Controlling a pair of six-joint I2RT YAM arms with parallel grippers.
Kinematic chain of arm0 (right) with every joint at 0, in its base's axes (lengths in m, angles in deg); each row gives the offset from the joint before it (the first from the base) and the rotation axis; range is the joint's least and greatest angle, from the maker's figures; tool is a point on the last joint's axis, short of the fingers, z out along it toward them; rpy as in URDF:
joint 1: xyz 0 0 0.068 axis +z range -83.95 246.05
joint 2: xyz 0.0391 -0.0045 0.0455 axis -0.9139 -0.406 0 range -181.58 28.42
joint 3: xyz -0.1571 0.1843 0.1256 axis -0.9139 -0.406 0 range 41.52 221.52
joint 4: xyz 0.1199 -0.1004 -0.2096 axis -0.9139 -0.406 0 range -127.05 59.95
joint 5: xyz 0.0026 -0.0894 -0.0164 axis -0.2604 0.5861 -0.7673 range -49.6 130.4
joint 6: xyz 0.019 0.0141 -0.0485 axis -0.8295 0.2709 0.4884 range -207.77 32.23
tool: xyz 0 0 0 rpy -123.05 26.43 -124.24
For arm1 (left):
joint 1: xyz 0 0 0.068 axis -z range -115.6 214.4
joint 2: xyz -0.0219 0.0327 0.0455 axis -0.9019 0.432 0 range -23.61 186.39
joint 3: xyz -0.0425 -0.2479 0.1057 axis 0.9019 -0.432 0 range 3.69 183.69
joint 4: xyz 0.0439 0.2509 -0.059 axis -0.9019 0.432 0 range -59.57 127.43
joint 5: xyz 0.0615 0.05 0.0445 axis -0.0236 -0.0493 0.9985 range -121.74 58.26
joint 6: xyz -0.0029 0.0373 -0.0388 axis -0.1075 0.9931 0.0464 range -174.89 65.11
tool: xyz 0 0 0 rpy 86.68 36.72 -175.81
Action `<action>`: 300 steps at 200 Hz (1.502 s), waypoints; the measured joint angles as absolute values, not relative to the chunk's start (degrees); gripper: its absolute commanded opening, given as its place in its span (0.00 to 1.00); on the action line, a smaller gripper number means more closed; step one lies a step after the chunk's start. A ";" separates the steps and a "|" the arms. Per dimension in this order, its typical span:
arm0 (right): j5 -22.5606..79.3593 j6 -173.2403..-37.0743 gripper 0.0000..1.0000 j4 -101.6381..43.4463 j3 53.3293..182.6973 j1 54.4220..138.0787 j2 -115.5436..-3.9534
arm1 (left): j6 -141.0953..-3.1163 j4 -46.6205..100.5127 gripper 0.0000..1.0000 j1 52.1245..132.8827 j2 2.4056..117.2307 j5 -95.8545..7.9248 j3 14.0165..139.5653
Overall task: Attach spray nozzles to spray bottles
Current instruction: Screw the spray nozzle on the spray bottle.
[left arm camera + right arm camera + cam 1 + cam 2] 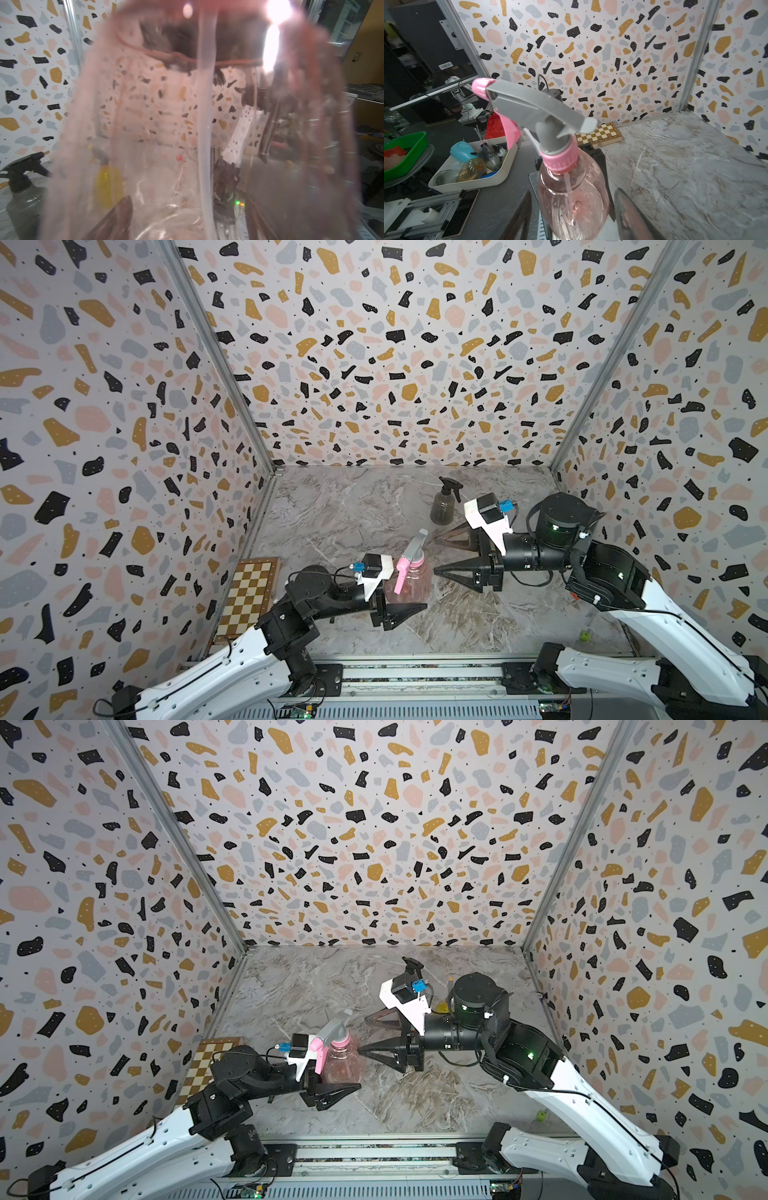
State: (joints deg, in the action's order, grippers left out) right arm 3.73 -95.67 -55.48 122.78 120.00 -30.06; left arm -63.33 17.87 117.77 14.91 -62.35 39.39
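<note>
Translucent pink bottle (166, 124), grey-and-pink nozzle (537, 108) on its neck, clamped in left tool (420, 591); right tool (435, 554) gapes alongside.

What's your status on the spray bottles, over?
Left gripper shut on pink bottle. Right gripper open, facing it. Pink-and-grey nozzle on its neck. Nothing between them.

Robotics lab, seen inside a small test booth. Walled on three sides by white panels (374, 344) printed with black, ochre, pink and grey terrazzo flecks, held in bare aluminium corner posts (216, 356). Floored with a grey marble-patterned tabletop (353, 510). Fronted by a slotted aluminium rail (415, 674) carrying two white-and-black robot arms (216, 672). Beyond the open side, in the right wrist view, workshop clutter: dark shelving (398, 54), a white rectangular plastic tray (477, 184) of assorted bottles, a green plastic basket (409, 158).
</note>
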 measured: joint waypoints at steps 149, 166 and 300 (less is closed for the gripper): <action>-4.42 -94.76 0.60 -50.67 123.02 120.05 -33.58 | -63.68 17.24 0.00 117.77 17.10 -68.75 39.39; -4.79 -94.76 0.59 -50.36 123.02 120.13 -33.80 | -63.68 17.24 0.00 117.77 17.21 -68.75 39.39; -4.22 -94.76 0.33 -49.07 122.78 122.38 -34.61 | -63.73 16.87 0.00 117.77 17.21 -68.66 39.39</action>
State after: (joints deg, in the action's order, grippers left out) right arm -4.22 -94.76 -49.07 122.78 122.38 -34.61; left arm -63.73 16.87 117.77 17.21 -68.66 39.39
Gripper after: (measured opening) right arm 0.357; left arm 0.794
